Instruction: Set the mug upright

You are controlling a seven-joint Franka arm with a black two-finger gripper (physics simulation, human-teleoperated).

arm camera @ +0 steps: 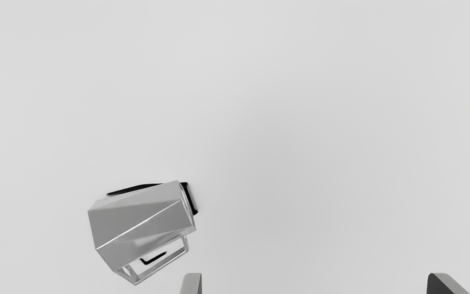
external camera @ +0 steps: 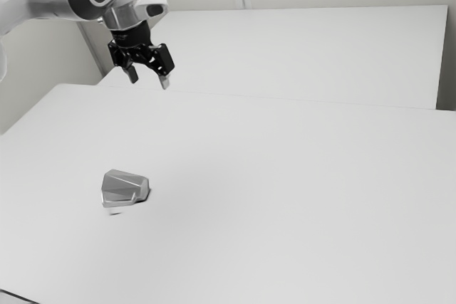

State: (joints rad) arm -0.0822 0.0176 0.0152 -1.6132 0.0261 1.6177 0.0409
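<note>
Low on the left of the exterior view's frame is a gray mug (external camera: 125, 188) with flat sides. It lies on its side on the white table (external camera: 285, 211), so it is not standing up now. Its fat end points to the exterior view's left and its thin end to the exterior view's right. I can't tell for sure which end is the mouth. In the wrist view, its thin, boxy handle (arm camera: 161, 267) sticks out on the side of the mug closer to the fingers.

The mug looks hard and stiff, so it should not squish. It is likely hollow and not too heavy, but I can't tell what it is made of. The sides look smooth and shiny, so it might slip, and since it gets thinner at one end, a pinch there could slide off. The best spot to hold is likely the middle of the body, across two flat sides that face each other. The handle looks skinny, and the mug might swing or twist if held by it.

A bit more to the right, at the upper left of the frame, the black gripper (external camera: 149, 83) is up above the table. Its two fingers are wide apart, with nothing pinched in them.
</note>
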